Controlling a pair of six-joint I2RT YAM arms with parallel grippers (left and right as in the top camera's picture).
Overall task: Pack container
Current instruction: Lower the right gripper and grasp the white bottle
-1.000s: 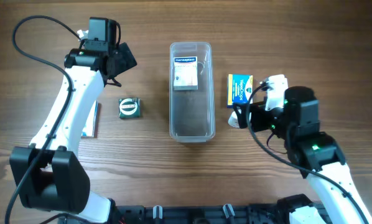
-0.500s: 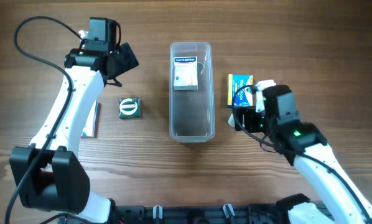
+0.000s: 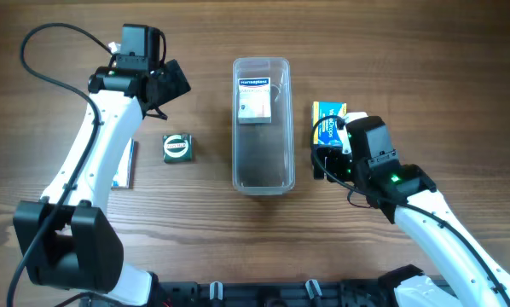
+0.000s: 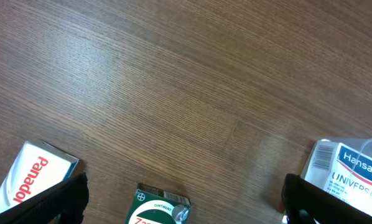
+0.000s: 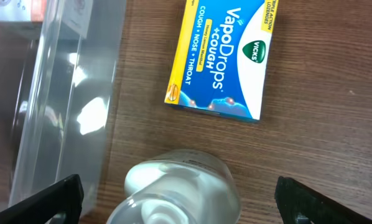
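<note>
At the far left a Panadol box [image 3: 129, 162] lies half under the left arm, and just right of it sits a green ointment box [image 3: 177, 147]. The left gripper [image 3: 163, 85] hangs above the wooden table [image 3: 408, 68] beyond both, its fingers spread wide and holding nothing.

The container [image 3: 262, 162] lies in the middle of the table, long axis running away from the robot, with a Hansaplast box [image 3: 255, 98] at its far end and the near end bare. It looks like thin clear plastic — probably light, with walls that flex and a smooth skin that would slip under a pinch. If it must be moved, the rounded rim of a long wall is likely the firmest hold; it seems better left where it stands and filled from above.

Right of it lies a blue-and-yellow VapoDrops box [image 5: 220, 59], well clear of the tub wall. The right gripper [image 3: 327, 162] is open — its fingers straddle a white round jar [image 5: 173, 180] just beside the tub without closing on it.
</note>
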